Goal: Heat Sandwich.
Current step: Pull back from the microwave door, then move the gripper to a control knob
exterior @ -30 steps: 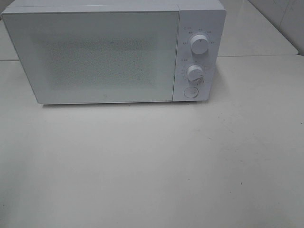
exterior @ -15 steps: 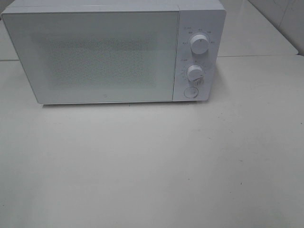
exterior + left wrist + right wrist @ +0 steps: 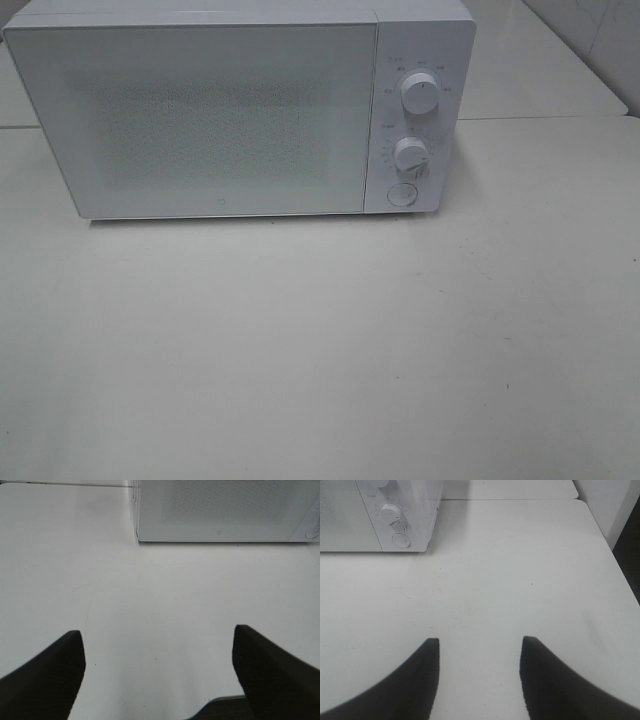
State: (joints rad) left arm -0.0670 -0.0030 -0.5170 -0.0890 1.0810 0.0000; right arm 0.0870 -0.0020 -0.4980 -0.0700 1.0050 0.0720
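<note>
Boxy white microwave (image 3: 220,110), door closed, on matte off-white tabletop (image 3: 320,350); pale wall (image 3: 600,40) far right. Jaws released on black left gripper (image 3: 159,645) and right gripper (image 3: 480,650).

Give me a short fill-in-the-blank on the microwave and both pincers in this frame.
1. The door of the microwave is ____.
2. Its control panel holds ____ knobs above a round button.
3. The left pincer and right pincer both stand open, holding ____.
Missing words: closed; two; nothing.
</note>
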